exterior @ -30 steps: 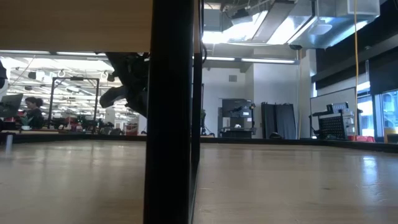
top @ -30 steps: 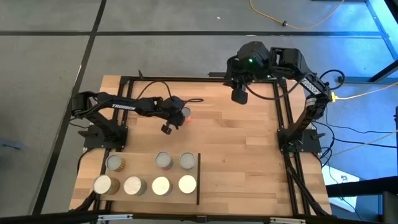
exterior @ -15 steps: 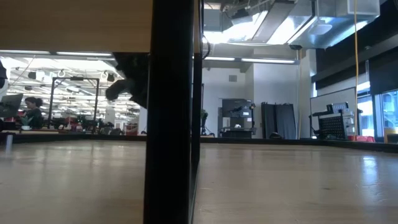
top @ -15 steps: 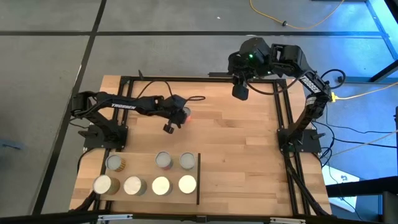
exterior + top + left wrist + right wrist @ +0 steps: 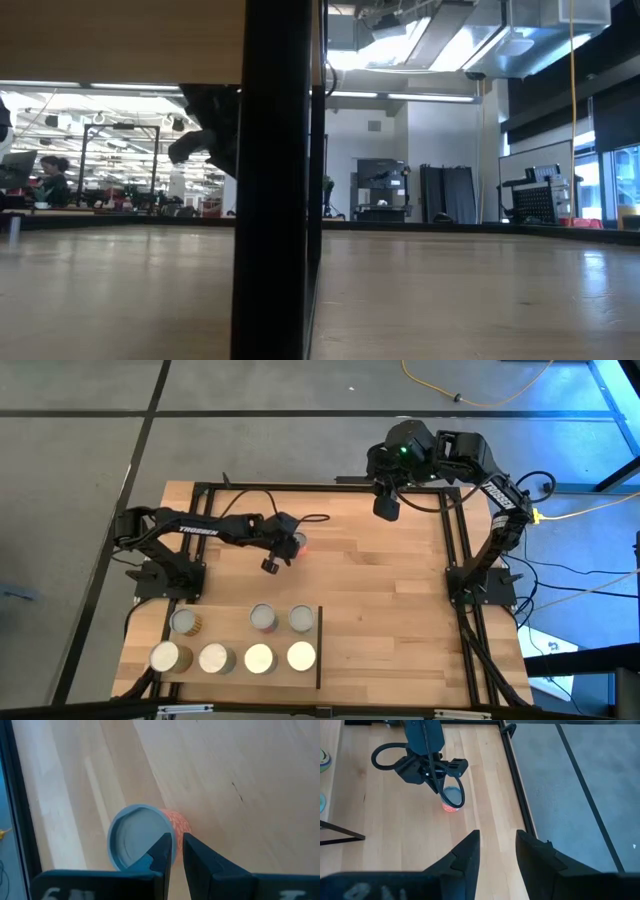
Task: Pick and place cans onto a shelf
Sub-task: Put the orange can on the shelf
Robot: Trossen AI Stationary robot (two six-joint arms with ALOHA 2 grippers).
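White lettering runs along the left arm in the high view, too small to read for sure. The left gripper sits over the far-left part of the desk, its fingers drawn close together with a thin slit between, the tips at the rim of a red-orange can. The left wrist view gives us that can's grey lid and speckled label; from above it is a bit of grey lid and a red glint beside the gripper. Whether it is truly pinched, I cannot tell.

The right wrist view catches the same can under the left gripper, past the right gripper, fingers partly open, holding nothing, high over the far edge.

Near left, the shelf carries seven cans in two rows. The low view gives a black post, the tabletop and the room behind.
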